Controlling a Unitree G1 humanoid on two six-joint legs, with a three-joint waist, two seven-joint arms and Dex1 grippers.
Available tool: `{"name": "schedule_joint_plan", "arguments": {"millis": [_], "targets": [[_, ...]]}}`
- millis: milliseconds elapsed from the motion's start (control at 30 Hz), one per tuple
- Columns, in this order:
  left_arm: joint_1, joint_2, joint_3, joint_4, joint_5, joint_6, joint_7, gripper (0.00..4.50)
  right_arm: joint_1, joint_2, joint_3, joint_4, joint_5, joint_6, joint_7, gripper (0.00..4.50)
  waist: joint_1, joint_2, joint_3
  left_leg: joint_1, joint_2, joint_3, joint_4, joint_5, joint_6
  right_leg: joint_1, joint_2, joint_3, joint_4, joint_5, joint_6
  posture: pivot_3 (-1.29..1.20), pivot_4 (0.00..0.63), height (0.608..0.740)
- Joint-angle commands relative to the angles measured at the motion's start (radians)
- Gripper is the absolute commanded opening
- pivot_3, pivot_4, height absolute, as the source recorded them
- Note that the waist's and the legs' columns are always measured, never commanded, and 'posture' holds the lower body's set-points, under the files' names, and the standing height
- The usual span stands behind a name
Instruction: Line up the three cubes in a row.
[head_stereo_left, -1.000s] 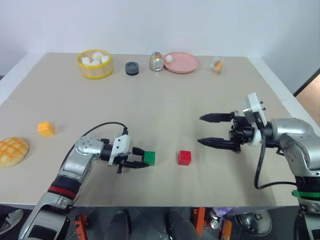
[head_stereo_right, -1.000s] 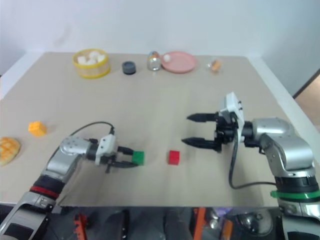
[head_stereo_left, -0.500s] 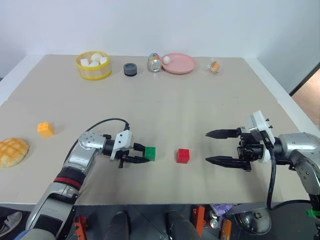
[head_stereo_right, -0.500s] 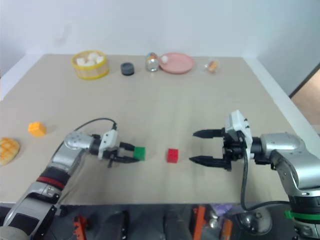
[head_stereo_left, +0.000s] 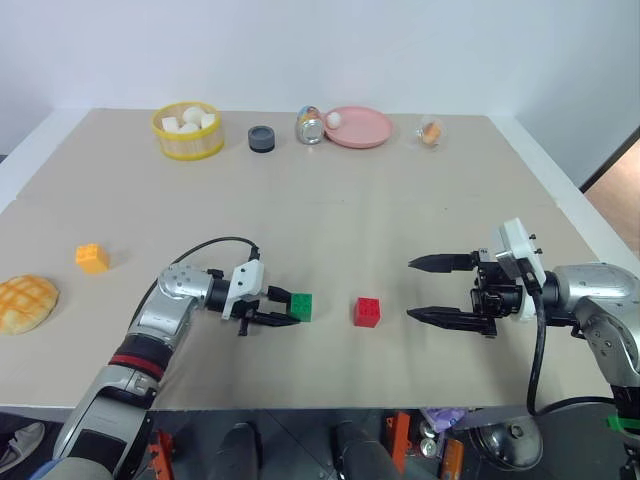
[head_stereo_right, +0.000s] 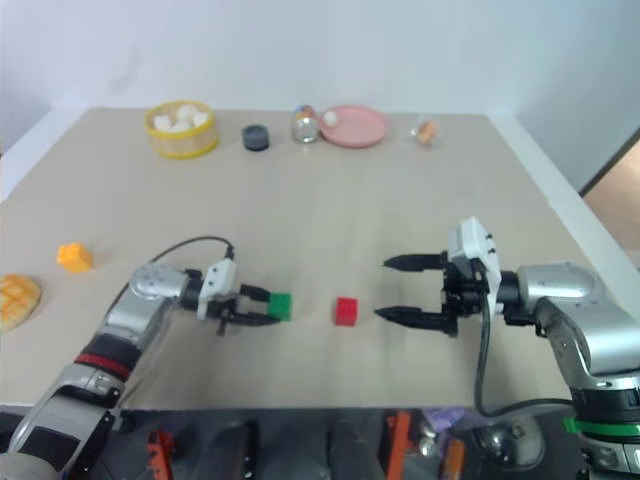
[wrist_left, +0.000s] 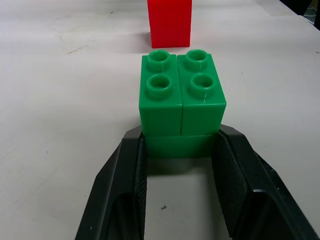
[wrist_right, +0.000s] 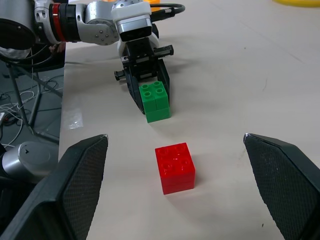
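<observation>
The green cube (head_stereo_left: 300, 307) sits on the table near the front edge with my left gripper (head_stereo_left: 290, 306) shut on it; in the left wrist view both fingers (wrist_left: 127, 185) clamp the near end of the green cube (wrist_left: 181, 95). The red cube (head_stereo_left: 367, 312) stands a short gap to its right, free on the table. To the right of the red cube my right gripper (head_stereo_left: 410, 290) hovers open, holding nothing and pointing at the red cube (wrist_right: 175, 167). The orange-yellow cube (head_stereo_left: 91, 258) lies far off at the left.
A round yellow bun (head_stereo_left: 27, 303) lies at the left edge. Along the back stand a yellow basket (head_stereo_left: 188, 145) of white chunks, a small dark cylinder (head_stereo_left: 262, 138), a tipped can (head_stereo_left: 311, 126), a pink plate (head_stereo_left: 370, 130) and a small orange item (head_stereo_left: 432, 132).
My right gripper has sunk a little and drawn back toward the table's front, still open. The left gripper stays clamped on the green cube, shifted slightly toward the red cube.
</observation>
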Motion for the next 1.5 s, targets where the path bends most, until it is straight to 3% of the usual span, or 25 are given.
{"name": "schedule_joint_plan", "arguments": {"millis": [33,533,600,833,1033,1267,1500], "targets": [[0.002,-0.008,-0.005,-0.022,-0.003,0.001,-0.006,1.27,-0.023,-0.001,-0.01,-0.006,0.0,-0.019,-0.004,4.5,0.0,0.0,0.0,0.0,0.0,0.0,0.0,0.0,0.0,0.0,0.0,0.0,0.0,0.0,0.0,0.0,0.15,0.74],[0.001,-0.02,-0.029,-0.018,0.017,-0.002,-0.02,1.27,-0.029,0.004,-0.002,-0.005,-0.003,-0.022,-0.026,4.5,0.0,0.0,0.0,0.0,0.0,0.0,0.0,0.0,0.0,0.0,0.0,0.0,0.0,0.0,0.0,0.0,0.15,0.74],[0.0,-0.012,-0.029,-0.019,0.007,0.039,-0.036,2.28,-0.029,0.005,-0.003,-0.006,-0.004,-0.022,-0.029,4.5,0.0,0.0,0.0,0.0,0.0,0.0,0.0,0.0,0.0,0.0,0.0,0.0,0.0,0.0,0.0,0.0,0.15,0.74],[0.006,-0.026,-0.006,-0.056,-0.006,0.073,0.01,4.47,-0.038,0.005,-0.002,0.003,-0.004,-0.021,-0.031,4.5,0.0,0.0,0.0,0.0,0.0,0.0,0.0,0.0,0.0,0.0,0.0,0.0,0.0,-0.001,0.0,0.0,0.15,0.74],[0.049,0.009,0.014,-0.152,-0.047,0.129,-0.025,4.47,-0.059,0.006,0.004,0.019,-0.006,-0.021,-0.03,4.5,0.0,0.0,0.0,0.0,0.0,0.0,0.0,0.0,0.0,0.0,0.0,0.0,0.0,-0.001,0.0,0.0,0.15,0.74],[0.13,0.152,0.076,-0.233,-0.085,0.174,-0.06,4.47,-0.098,0.004,-0.002,0.04,0.008,-0.008,-0.024,4.5,-0.002,0.0,0.0,0.0,0.001,0.0,0.0,0.0,0.0,-0.001,0.0,0.0,0.0,0.0,0.0,0.0,0.15,0.74],[0.181,0.244,0.208,-0.189,-0.072,0.099,0.084,4.47,-0.117,0.007,-0.002,0.043,0.017,0.005,-0.021,4.5,0.0,0.001,0.0,-0.001,0.001,0.001,0.0,0.0,0.0,-0.002,0.0,0.0,0.0,0.0,-0.001,0.0,0.15,0.74]]}}
